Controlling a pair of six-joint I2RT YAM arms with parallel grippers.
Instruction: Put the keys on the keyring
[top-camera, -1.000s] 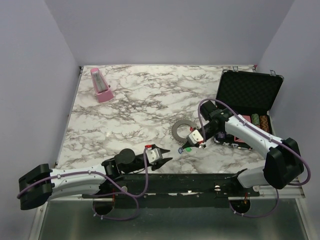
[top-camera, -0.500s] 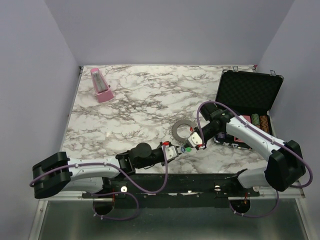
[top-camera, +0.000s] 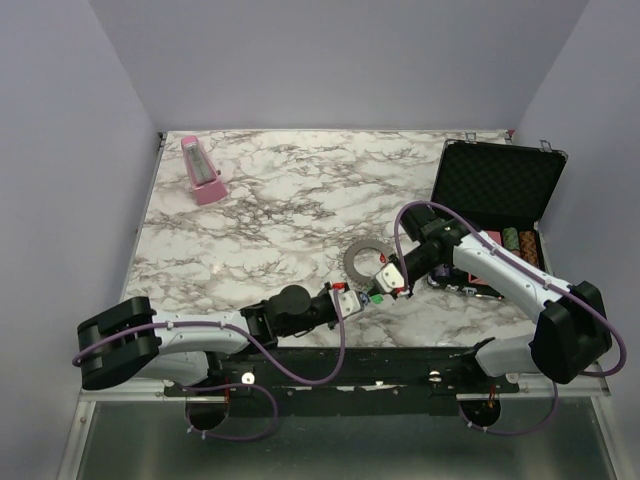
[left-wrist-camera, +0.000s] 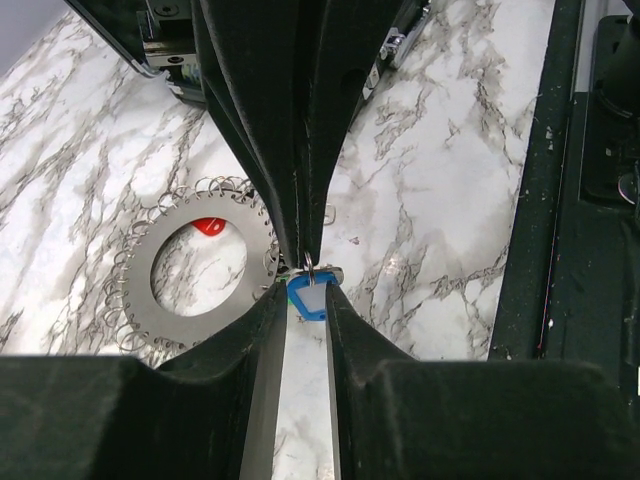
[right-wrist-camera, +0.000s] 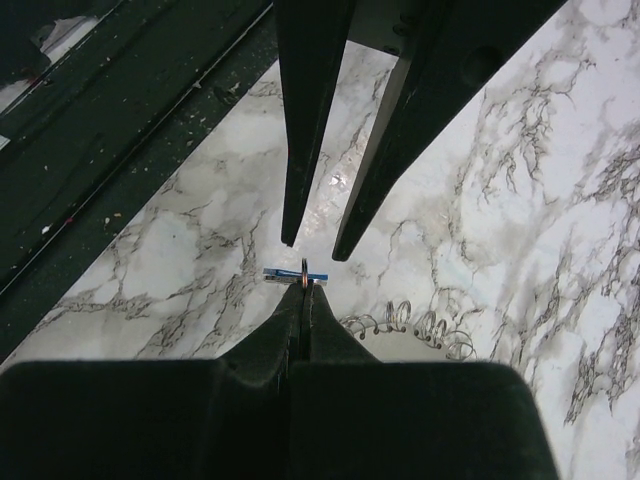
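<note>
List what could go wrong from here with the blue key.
1. The right pincer pinches the blue key only at its very tips. A nudge from the left pincer, open around it, may well knock it loose.
2. The two pincers' tips nearly meet, so they could collide.

Bright, even light; soft shadows, near foregrounds slightly blurred.

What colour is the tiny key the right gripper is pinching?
Blue. The key shows best in the left wrist view.
</note>
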